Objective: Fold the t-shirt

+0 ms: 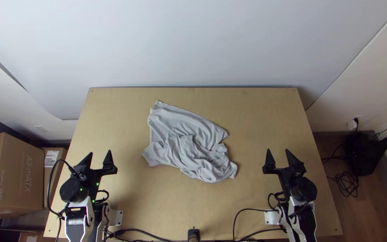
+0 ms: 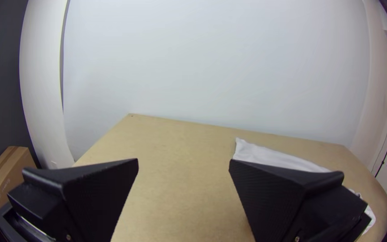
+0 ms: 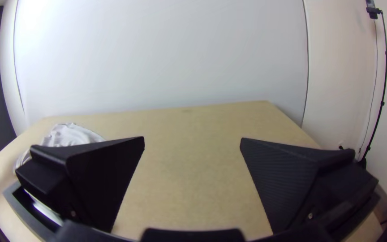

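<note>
Light grey t-shirt (image 1: 182, 145) lies bunched and wrinkled near the middle of the worktop (image 1: 256, 121), between the two claws and touching neither. Far part flatter, running up to a pointed corner; near part heaped in crumpled folds, a seam-like line across the heap. Edges uneven, outline lopsided. Left claw (image 1: 100, 161) has its fingers spread apart, holding nothing; right claw (image 1: 278, 157) same, fingers wide, nothing between them.
</note>
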